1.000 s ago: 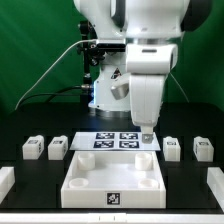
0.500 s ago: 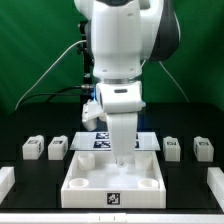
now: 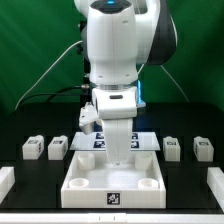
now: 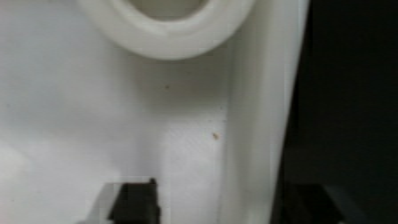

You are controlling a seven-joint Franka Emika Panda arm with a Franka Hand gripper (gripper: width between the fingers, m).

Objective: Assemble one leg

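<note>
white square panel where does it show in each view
Exterior view: the white square panel sits low and central on the black table, in front of the marker board.
Wrist view: the panel fills most of the picture, with a round socket on it and a strip of the table beside it.
Shared landmark: the gripper, hanging over the panel's back part; its dark fingers frame the wrist view.

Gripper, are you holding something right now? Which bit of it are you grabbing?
Nothing, as far as the pictures show. The gripper is about half open and closing, with its fingers over the edge of the big white panel, not pinching it.
</note>
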